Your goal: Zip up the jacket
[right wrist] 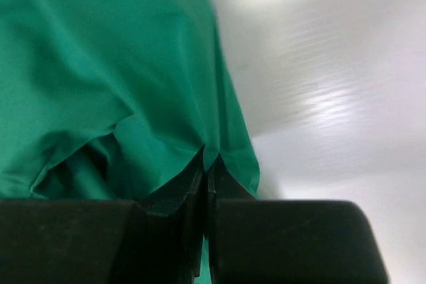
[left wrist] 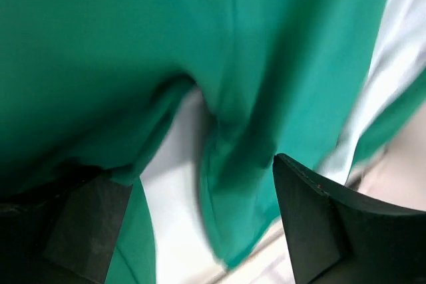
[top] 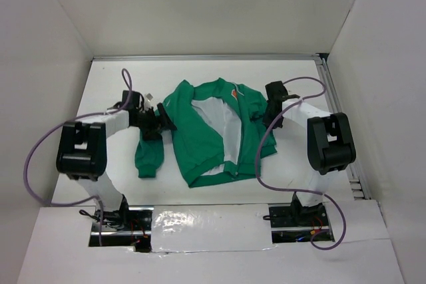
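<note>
The green jacket lies on the white table, front open, with its white lining showing and an orange patch on the right chest. My left gripper is at the jacket's left shoulder, above the sleeve. In the left wrist view this gripper is open, with a green fold hanging loose between the fingers. My right gripper is at the jacket's right edge. In the right wrist view it is shut on green fabric.
White walls enclose the table on three sides. A metal rail runs along the right edge. A shiny taped strip lies between the arm bases at the front. Purple cables loop off both arms.
</note>
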`<state>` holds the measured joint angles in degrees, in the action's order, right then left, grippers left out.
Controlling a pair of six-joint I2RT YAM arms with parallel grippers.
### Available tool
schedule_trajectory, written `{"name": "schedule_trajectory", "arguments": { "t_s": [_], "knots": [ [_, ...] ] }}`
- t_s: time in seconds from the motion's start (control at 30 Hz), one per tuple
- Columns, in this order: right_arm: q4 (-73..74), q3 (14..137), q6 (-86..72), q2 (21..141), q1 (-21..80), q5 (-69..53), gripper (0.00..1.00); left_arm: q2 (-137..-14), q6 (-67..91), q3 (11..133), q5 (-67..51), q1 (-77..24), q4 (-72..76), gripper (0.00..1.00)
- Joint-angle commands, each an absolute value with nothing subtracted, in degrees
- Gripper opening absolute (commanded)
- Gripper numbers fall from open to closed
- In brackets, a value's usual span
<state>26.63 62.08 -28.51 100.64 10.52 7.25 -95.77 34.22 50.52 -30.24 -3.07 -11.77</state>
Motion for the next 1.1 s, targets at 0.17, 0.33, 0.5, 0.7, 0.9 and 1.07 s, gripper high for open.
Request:
{"name": "schedule_trajectory", "arguments": {
  "t_s": [0.17, 0.33, 0.5, 0.7, 0.9, 1.07],
  "knots": [
    [36.90, 73.18, -29.97, 97.99, 5.72, 35.83, 0.13, -111.35, 27.16, 78.81, -16.87, 1.39, -20.47, 0.97],
    [43.86, 80.94, -33.05, 100.28, 5.88, 46.23, 0.72, -109.61, 24.88, 85.25, -23.45, 2.20, -21.97, 0.99],
    [36.50, 75.25, -28.75, 93.44, 12.99, 37.38, 0.93, -101.28, 23.73, 78.51, -28.73, -2.54, -22.23, 0.99],
    [23.13, 62.43, -22.51, 81.31, 22.48, 4.44, 0.92, -88.26, 26.45, 66.11, -26.91, -11.94, -21.53, 0.99],
    [17.48, 64.50, -21.27, 86.72, 31.70, -11.70, 0.88, -73.15, 31.10, 51.17, -26.38, -15.21, -18.90, 0.99],
    [22.58, 77.65, -19.42, 98.94, 37.44, -1.25, 0.88, -63.81, 36.29, 43.00, -20.74, -14.33, -19.34, 0.99]
  ]
}}
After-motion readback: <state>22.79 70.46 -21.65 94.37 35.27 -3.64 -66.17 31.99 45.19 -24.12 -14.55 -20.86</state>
